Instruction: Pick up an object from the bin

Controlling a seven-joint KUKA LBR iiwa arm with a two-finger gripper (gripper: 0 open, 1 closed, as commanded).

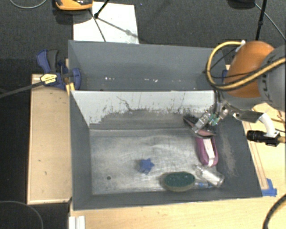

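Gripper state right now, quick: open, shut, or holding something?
Gripper: cannot be told; it is low at the right side of the grey metal bin, at the far end of a purple and white oblong plastic thing.

You'll find a small blue star (145,165) lying alone near the middle of the bin (134,67) floor, well apart from the walls. To its right, close against the near wall, lies a dark green oval pad (178,181), and just right of that a clear bottle (209,175) lies on its side in the near right corner. Beyond the far wall you have a white sheet (114,22), with an orange thing (71,3) to its left, cut off by the edge.
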